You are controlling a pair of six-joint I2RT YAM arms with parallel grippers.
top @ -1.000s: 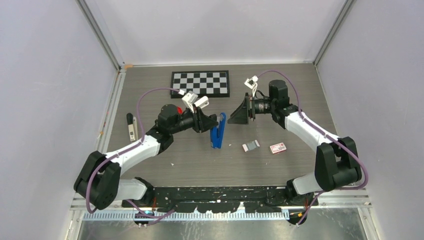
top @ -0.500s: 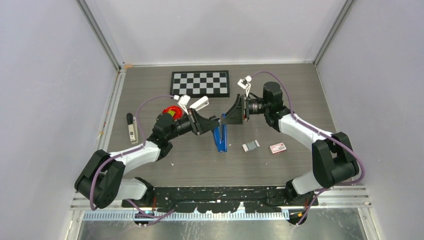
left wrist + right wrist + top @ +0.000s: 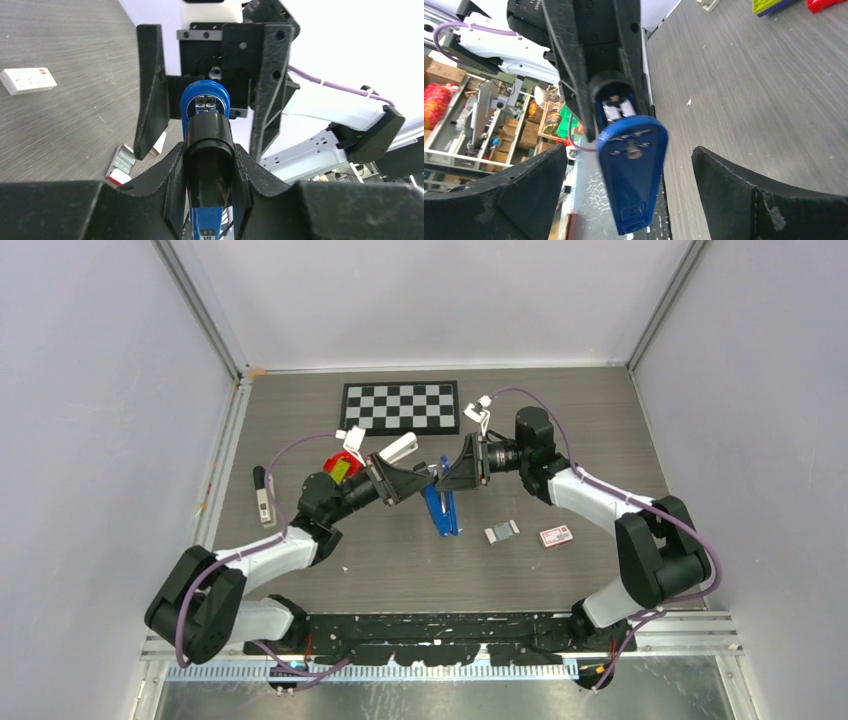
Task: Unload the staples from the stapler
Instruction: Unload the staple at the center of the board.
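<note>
My left gripper [image 3: 428, 486] is shut on the black underside of the blue stapler [image 3: 441, 510] and holds it tilted above the table. In the left wrist view my fingers [image 3: 170, 170] clamp the black base [image 3: 209, 165], and the blue top [image 3: 205, 95] points at the right gripper. My right gripper [image 3: 449, 477] is open at the stapler's upper end. In the right wrist view the blue lid [image 3: 634, 170] hangs between my wide-apart fingers [image 3: 539, 180], touching neither. Silver metal [image 3: 616, 110] shows in the stapler's channel. A silver-grey strip of staples [image 3: 502, 531] lies on the table.
A small red-and-white box [image 3: 556, 536] lies right of the staple strip. A checkerboard [image 3: 400, 406] lies at the back. A red and a yellow-green piece [image 3: 340, 465] sit behind the left wrist. A black-and-white tool [image 3: 262, 495] lies at the left.
My right gripper has moved left, up to the stapler's upper end. My left arm has risen with the stapler, tilting it toward the right gripper.
</note>
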